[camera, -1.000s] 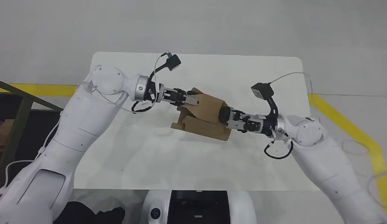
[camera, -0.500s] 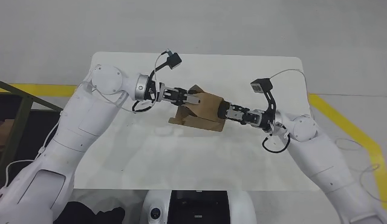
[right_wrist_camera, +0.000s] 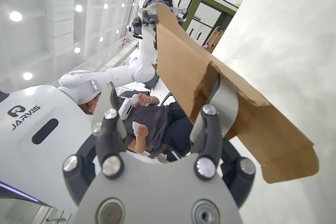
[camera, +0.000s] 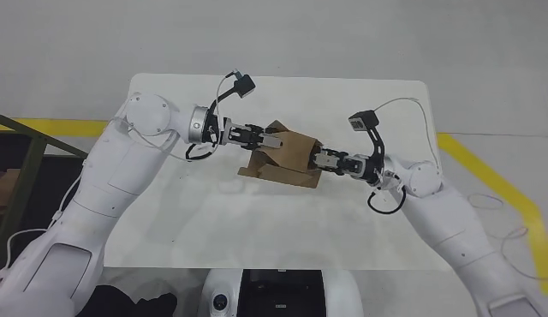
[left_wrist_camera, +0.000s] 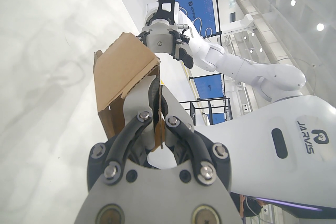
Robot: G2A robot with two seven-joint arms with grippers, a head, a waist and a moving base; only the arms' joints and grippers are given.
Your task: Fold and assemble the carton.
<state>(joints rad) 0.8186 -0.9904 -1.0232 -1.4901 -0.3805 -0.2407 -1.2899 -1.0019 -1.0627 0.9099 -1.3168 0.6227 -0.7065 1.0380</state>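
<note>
Left pincer (left_wrist_camera: 157, 96) pinching one end of the brown carton (camera: 287, 156), right pincer (right_wrist_camera: 168, 101) spread wide, one finger (right_wrist_camera: 225, 101) touching the other end, carton at the desk (camera: 360, 223) middle, far from every edge.

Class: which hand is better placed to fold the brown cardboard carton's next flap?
Probably the right hand: it is open, with one finger against the brown cardboard carton. The left hand is shut on its edge, steadying it.

Carton (camera: 287, 156) between left pincer (camera: 272, 142) and right pincer (camera: 318, 160)
</note>
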